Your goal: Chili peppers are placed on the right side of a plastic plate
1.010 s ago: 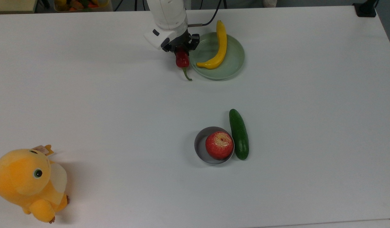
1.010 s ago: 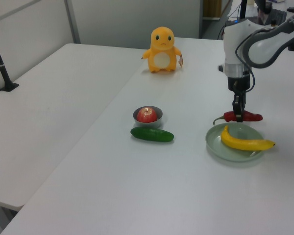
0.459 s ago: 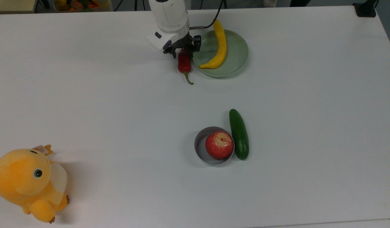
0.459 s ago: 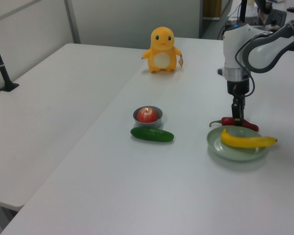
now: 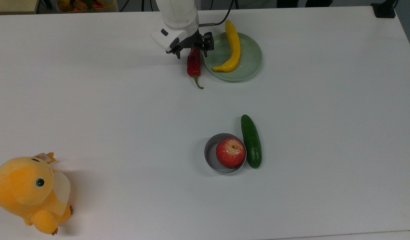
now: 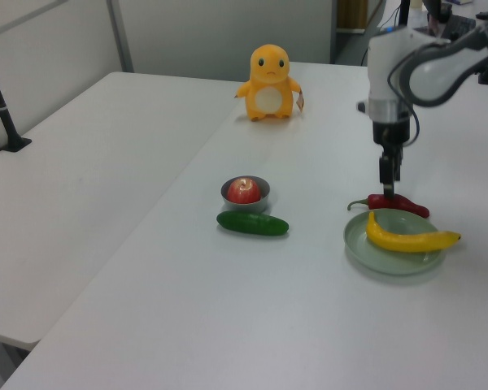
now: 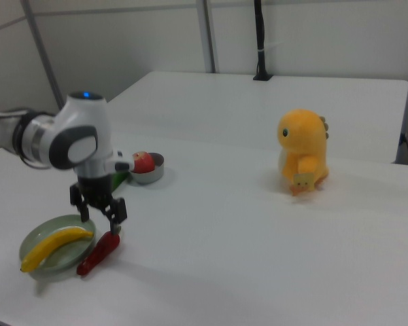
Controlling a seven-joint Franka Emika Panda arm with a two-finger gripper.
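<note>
While earlier clamped, tool (image 7: pixel 99 216) now apart | lifted off chili peppers (image 5: pixel 193 63) | beside plastic plate (image 5: pixel 250 68)

White table (image 5: pixel 91 100); a second white table (image 6: pixel 73 146) alongside; pale panelled walls (image 7: pixel 122 41) behind.

A red apple (image 5: pixel 230 153) fills the grey bowl (image 5: pixel 211 154), touching the cucumber (image 5: pixel 251 141); a plush toy (image 5: pixel 28 193) stands apart.

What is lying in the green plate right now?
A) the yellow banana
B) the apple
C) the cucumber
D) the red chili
A: the yellow banana lies in the green plate, while the red chili rests on the table beside its rim.
</note>
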